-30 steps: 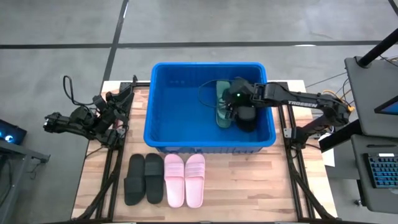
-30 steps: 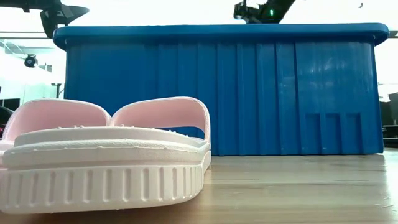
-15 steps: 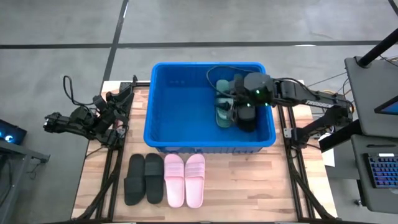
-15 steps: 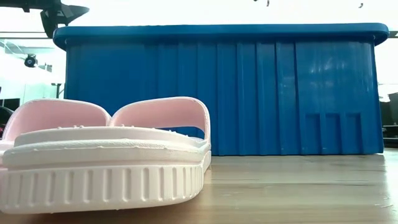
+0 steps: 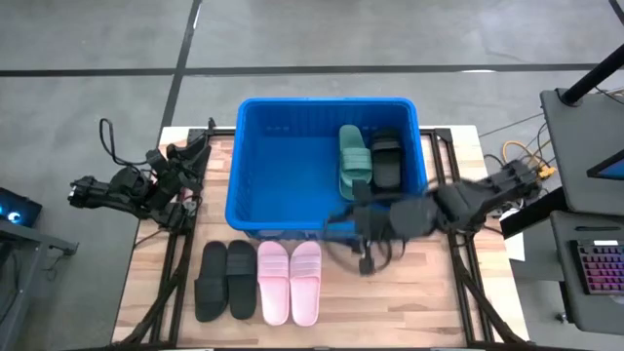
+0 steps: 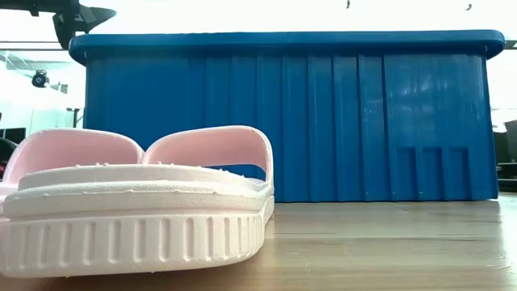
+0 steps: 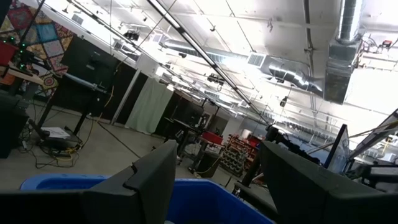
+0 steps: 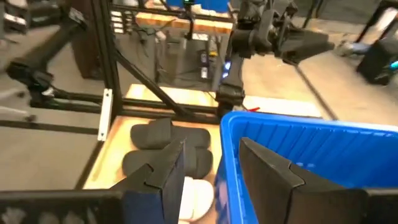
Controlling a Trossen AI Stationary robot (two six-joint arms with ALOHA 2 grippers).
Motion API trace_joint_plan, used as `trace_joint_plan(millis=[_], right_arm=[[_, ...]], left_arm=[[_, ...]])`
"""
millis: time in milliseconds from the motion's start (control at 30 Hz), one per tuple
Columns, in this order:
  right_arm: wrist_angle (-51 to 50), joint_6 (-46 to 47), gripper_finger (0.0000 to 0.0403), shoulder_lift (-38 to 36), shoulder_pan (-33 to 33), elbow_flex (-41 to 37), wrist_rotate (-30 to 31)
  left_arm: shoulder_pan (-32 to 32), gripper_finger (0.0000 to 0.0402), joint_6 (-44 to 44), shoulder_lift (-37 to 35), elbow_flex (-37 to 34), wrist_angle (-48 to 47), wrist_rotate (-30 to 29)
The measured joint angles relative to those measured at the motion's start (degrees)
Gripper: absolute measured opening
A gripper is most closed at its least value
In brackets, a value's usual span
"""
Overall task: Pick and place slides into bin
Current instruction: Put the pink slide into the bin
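Blue plastic bin (image 5: 283, 166) sits at the far middle of the wooden table (image 5: 409, 302), use it as landmark. Inside it, against its right wall: one dark green slide (image 5: 353, 161) and one black slide (image 5: 387, 161), side by side and flat; whether more lie under them cannot be told. On the table just in front of the bin's near wall, toward its left end: a black pair (image 5: 225, 280) and a pale pink pair (image 5: 291, 282), four in a row, touching or nearly so, none inside yet. Low view shows the pink slides (image 6: 133, 214) close up with the bin wall behind them, and part of the left arm at top left.

Right gripper (image 5: 363, 226) is blurred, over the bin's near right rim and front edge, outside the bin interior; in its wrist view the two fingers (image 8: 163, 168) stand apart with nothing between them, looking past the bin corner toward the black and pink slides. Left gripper (image 7: 214, 186) is parked off the bin's left side at the table edge, fingers spread wide, empty, camera aimed over the bin rim into the room.

Progress judgement: at least two slides are binned, four visible ones are left, so roughly a third to half done. Likely next target is the pink pair, nearest the right arm
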Motion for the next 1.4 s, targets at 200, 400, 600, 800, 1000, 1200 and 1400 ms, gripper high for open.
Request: trace_joint_plan(millis=[200,400,600,800,1000,1200,1400], right_arm=[[-2.17,0.31,0.0152,6.94,4.20,3.39,5.37],[-10.71,5.92,0.0200,15.17,4.69,9.67,3.84],[-21.86,9.58,0.0209,24.18,4.71,16.50,-3.87],[-28.21,9.74,0.0198,31.72,4.70,20.35,-7.32],[-28.69,7.62,0.0194,38.28,4.64,21.95,-7.13],[-28.52,8.56,0.0190,43.01,4.16,21.99,-4.57],[-28.05,6.64,0.0180,44.82,3.73,21.97,1.33]], left_arm=[[0.00,0.0217,0.00,-0.02,0.00,-0.10,0.00],[-0.01,0.0217,0.00,0.00,0.00,-0.32,0.00],[0.00,0.0217,-0.06,0.02,0.00,-1.19,0.00],[-0.01,0.0217,-0.06,0.00,-0.01,-1.19,0.00],[-0.01,0.0217,-0.04,-0.02,-0.01,-1.19,0.00],[-0.02,0.0217,-0.04,-0.04,-0.02,-1.19,0.00],[-0.01,0.0217,-0.03,-0.07,-0.01,-1.19,0.00]])
